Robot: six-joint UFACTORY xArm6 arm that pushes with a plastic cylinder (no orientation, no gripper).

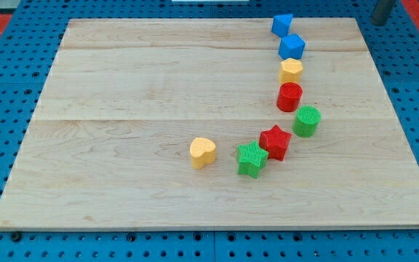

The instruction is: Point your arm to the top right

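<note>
Your arm: only short stretch of dark rod [382, 11] shows at view's top right corner, cut by frame edge. Rod points straight down. You can see my tip from here; its end is visible.

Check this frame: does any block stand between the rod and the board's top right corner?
Nothing visible does. Only a bit of the rod shows at the view's top right edge, beyond the board; my tip is visible. The nearest block, a blue one, lies to its left, clear of the corner.
</note>
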